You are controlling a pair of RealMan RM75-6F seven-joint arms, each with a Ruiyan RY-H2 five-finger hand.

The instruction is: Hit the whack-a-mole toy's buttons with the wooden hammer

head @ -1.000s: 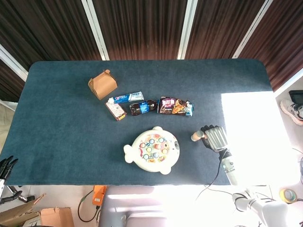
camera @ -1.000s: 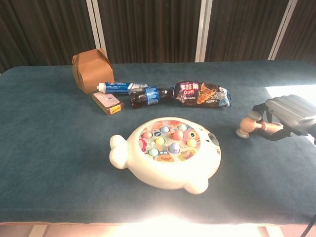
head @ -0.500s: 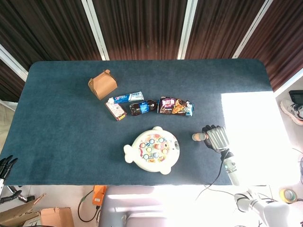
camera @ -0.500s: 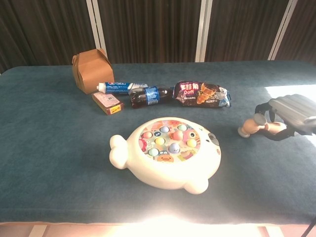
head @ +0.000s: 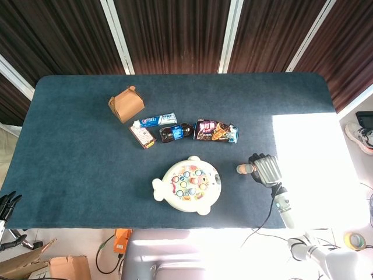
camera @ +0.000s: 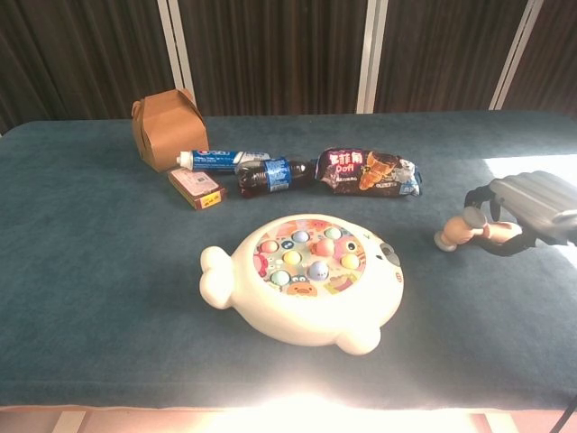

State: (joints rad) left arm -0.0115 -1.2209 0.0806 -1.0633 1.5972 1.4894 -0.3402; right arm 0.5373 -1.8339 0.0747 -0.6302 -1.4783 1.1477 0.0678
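Right of whack-a-mole toy [camera: 302, 280], right hand [camera: 527, 212] still grips wooden hammer [camera: 455, 231], unmoved.

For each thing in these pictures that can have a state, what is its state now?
right hand: grips the wooden hammer
wooden hammer: held off to the toy's right, head toward it
whack-a-mole toy: flat on the table, untouched
left hand: at the table edge, holds nothing
brown box: closed, upright
bottle: lying down, capped
toothpaste tube: lying down
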